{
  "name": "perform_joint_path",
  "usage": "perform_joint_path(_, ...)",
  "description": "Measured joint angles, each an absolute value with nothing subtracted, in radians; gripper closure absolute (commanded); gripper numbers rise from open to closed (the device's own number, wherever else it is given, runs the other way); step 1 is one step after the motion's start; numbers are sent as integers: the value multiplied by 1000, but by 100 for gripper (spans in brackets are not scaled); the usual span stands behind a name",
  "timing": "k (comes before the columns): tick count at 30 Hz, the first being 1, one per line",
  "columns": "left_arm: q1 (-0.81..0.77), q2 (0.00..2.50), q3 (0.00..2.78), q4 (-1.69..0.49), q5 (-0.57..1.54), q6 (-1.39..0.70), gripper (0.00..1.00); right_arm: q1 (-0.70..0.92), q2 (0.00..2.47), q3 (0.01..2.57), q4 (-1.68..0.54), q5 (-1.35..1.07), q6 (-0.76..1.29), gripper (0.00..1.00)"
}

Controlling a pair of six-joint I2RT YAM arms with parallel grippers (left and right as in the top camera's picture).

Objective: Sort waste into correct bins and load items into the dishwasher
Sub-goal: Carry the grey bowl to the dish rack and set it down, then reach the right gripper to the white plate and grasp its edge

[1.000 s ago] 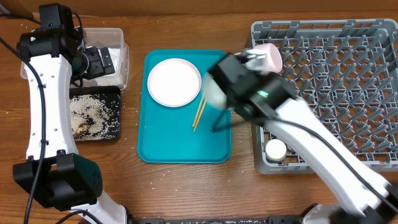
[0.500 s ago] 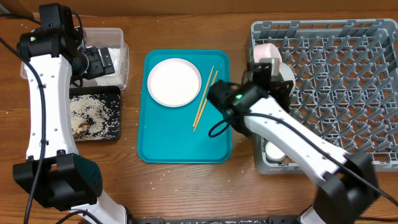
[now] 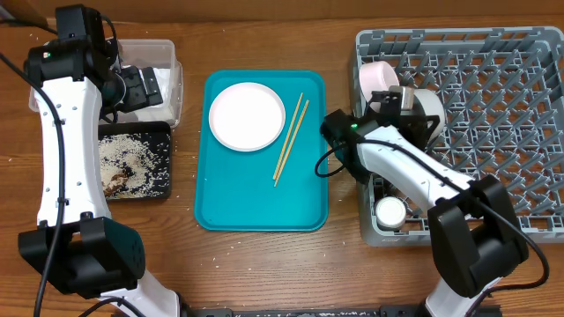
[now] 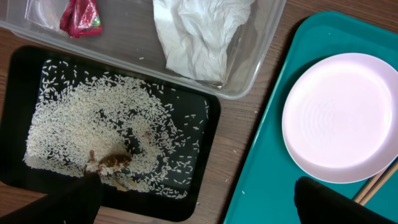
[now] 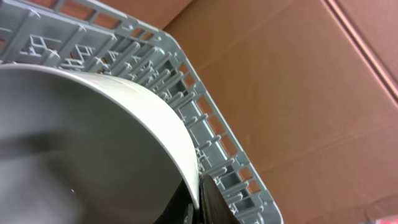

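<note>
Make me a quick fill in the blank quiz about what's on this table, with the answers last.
The tray under the round plate is coloured ___.
The rice lies in a shallow tray that is ___.
Beside the plate lie ___ wooden chopsticks.
The pale bowl at the grey rack is held by the ___ gripper.
Missing words: teal, black, two, right.

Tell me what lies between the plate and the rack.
Overhead view: two chopsticks lie between the plate and the rack, on the teal tray, with part of the right arm nearer the rack.
</note>
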State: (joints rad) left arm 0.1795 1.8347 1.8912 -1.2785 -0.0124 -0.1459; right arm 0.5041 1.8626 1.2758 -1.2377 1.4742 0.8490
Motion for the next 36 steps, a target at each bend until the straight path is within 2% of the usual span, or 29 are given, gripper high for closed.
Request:
perform_joint_path(9,179,1835,1891,-1279,-12,-146,0,515,1861,1277,-1163,1306,814,96)
perform_joint_path(10,179,1835,1891,-1279,-12,-146,0,518,1860,1277,-1164,1292,812,85)
perform_joint_path(12,179,1835,1891,-1279,-12,-146,0,520,1856,1277,-1169,1253,811,37)
perform_joint_path(17,179,1835,1891,-1279,-12,-146,0,537,1860,1279,-1270,1154,805,5)
perform_joint_path(18,179,1835,1891,-1279,-12,-146,0,544,1860,1285,-1300,1147,819,1)
perform_joint_path(23,179,1835,1891,-1279,-12,-146,0,611,1860,1391,-1408,1100,859,0)
perform_joint_path(29,179,1835,1891,-1279,-12,-146,0,678,1841,1547,-1418,986,838,0)
perform_joint_path(32,179,1835,1891,-1279,-12,-146,0,682,1830,1588,-1336,849,811,0)
perform_joint_path(36,179,1835,1891,-1278,-12,-146,0,674,1826,1579,-1076,586,762,4)
